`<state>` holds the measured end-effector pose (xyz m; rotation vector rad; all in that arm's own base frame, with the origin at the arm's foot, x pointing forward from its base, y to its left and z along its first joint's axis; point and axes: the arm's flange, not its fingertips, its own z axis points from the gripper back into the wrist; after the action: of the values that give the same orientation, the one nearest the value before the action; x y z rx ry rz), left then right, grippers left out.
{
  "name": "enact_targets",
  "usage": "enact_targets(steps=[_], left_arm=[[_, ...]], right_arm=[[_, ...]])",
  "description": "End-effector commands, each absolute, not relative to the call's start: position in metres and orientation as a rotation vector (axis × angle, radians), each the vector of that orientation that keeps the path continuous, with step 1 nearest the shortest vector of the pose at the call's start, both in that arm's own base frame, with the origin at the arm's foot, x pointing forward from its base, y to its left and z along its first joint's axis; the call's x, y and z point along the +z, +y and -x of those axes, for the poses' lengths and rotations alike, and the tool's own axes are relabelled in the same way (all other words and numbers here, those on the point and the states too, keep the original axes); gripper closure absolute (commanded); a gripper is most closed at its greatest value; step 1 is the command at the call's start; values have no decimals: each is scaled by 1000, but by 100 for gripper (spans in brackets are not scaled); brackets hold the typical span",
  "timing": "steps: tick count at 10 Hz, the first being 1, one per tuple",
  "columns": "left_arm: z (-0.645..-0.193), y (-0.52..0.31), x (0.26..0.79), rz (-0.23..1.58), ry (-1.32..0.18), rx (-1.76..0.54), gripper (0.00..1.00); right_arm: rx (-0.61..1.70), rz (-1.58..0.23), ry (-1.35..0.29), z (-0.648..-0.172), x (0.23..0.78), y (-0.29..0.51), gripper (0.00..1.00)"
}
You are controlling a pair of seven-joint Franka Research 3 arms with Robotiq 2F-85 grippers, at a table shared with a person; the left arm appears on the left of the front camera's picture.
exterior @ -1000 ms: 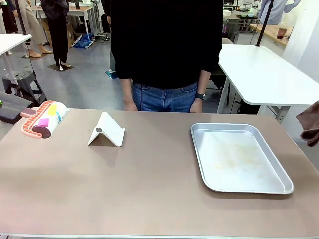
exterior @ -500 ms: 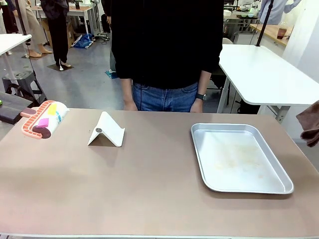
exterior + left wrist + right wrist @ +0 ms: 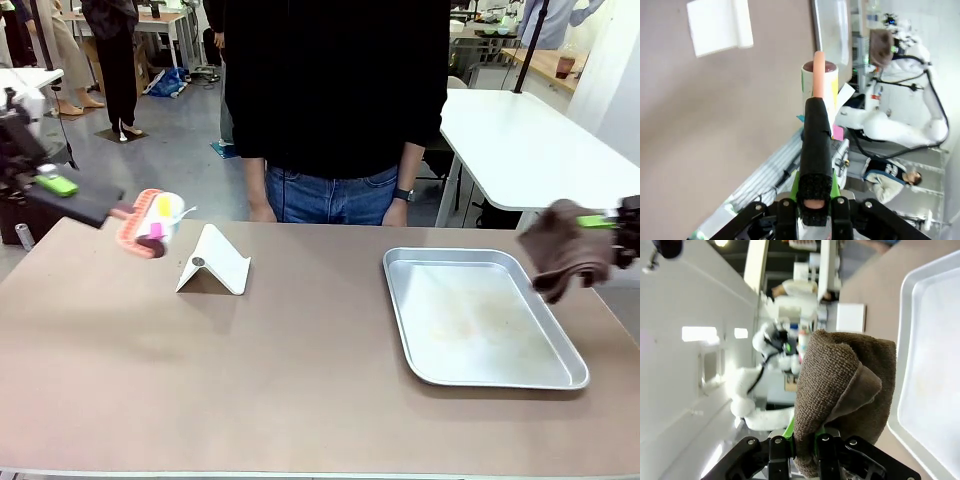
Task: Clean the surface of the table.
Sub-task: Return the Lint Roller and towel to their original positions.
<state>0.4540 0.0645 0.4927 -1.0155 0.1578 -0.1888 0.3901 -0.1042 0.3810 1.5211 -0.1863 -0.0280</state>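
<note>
Left pincer grips a lint roller above the desk; right pincer clenches a brown cloth.

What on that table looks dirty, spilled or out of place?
The tray has faint yellowish smears on its floor, so it looks used. The white stand sits upright and the table shows no spills. Each claw holds a cleaning tool in the air: lint roller left, brown cloth right.

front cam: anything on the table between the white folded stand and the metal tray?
Nothing. In the front view the table is bare between the white folded stand and the metal tray.
</note>
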Motion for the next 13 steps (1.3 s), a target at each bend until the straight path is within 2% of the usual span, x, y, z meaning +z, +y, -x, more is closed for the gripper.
enact_targets(steps=[1, 5, 7, 8, 9, 11, 13], left_arm=[[-475, 29, 500, 917, 151, -176, 78], [-513, -9, 491, 891, 185, -227, 78], [-516, -10, 486, 904, 206, -241, 78], [-510, -3, 488, 887, 241, -230, 78], [-516, -14, 479, 907, 198, -228, 78], [-515, -9, 478, 901, 213, -227, 78], [-523, -44, 474, 878, 208, -291, 78]], right_arm=[[59, -1508, -174, -418, 374, -49, 88], [24, -1590, -305, -466, 349, 57, 88], [40, -1578, -270, -464, 335, 85, 88], [-15, -1565, -232, -456, 338, 66, 88], [23, -1591, -246, -463, 338, 80, 88], [13, -1585, -236, -462, 332, 79, 88], [89, -1493, -207, -479, 316, 122, 88]])
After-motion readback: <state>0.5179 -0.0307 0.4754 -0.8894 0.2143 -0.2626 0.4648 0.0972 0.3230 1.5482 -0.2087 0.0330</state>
